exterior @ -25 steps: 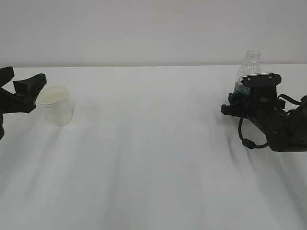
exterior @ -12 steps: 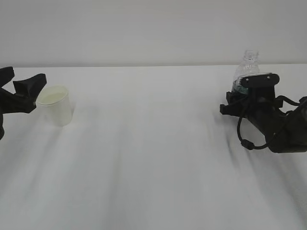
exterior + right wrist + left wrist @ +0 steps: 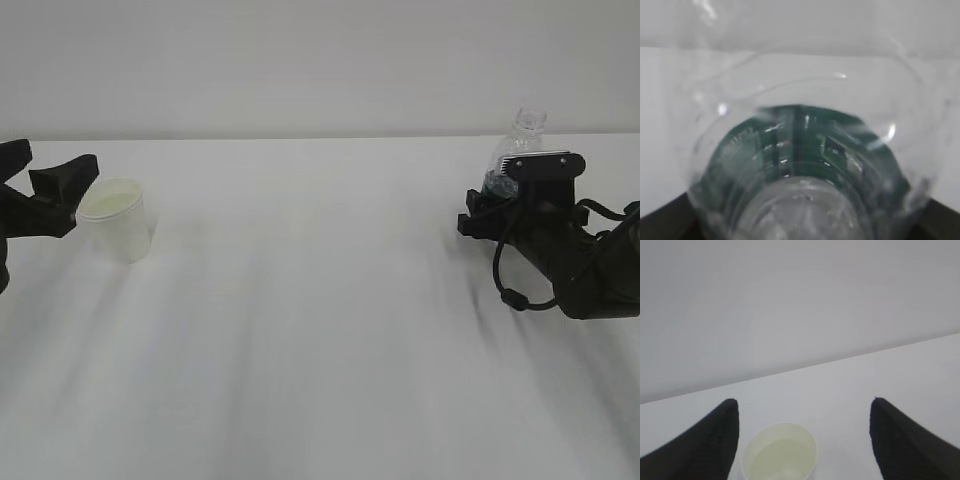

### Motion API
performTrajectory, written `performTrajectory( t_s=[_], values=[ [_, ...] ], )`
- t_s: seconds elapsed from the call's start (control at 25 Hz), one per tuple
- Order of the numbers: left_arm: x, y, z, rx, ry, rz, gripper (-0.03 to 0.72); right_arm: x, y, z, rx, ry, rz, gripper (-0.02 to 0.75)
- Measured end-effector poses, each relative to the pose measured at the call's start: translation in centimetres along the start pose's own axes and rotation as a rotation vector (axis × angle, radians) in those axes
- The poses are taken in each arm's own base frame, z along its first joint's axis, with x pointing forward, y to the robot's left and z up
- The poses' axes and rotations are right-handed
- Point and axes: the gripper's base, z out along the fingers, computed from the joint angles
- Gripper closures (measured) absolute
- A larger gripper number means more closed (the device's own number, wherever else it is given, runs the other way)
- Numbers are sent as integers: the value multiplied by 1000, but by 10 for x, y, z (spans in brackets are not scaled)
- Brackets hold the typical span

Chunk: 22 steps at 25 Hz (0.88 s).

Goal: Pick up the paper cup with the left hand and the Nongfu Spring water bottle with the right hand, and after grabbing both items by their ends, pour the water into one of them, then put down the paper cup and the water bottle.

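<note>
Cup (image 3: 118, 218) stands upright on the white worktop (image 3: 320, 320) at the far left, its rim facing up and clear water (image 3: 777, 457) standing not far below it. Left pincer (image 3: 45, 190) sits just beside the cup on its left, jaws spread wide; in the left wrist view the two black fingers (image 3: 705, 445) flank the cup, one tip very close to its rim, the other well apart, and neither is seen pressing the wall.

Bottle (image 3: 518, 150) is at the far right, neck tilted slightly to the right, its lower part hidden behind the right pincer (image 3: 520, 205) and that arm's black plate (image 3: 540, 160). From the right wrist view the bottle (image 3: 800, 165) fills almost the whole picture, clear ribbed plastic with the dark green label (image 3: 805, 145) seen through it; only dark corners of the pincer show at the bottom edges. Whether the right jaws are pinching the bottle or standing loose around it, I cannot tell.
</note>
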Motion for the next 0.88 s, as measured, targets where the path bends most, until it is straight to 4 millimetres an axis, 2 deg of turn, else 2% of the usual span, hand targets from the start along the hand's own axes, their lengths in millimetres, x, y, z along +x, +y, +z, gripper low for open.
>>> performTrajectory(
  t_s=[0.36, 0.64, 0.88],
  values=[
    [0, 0, 0, 0, 0, 0, 102, 0, 0, 0, -1, 11, 33, 199],
    [0, 0, 0, 0, 0, 0, 102, -23, -1, -7, -7, 49, 50, 196],
    [0, 0, 0, 1, 0, 1, 102, -21, -1, -9, -14, 129, 50, 195]
  ],
)
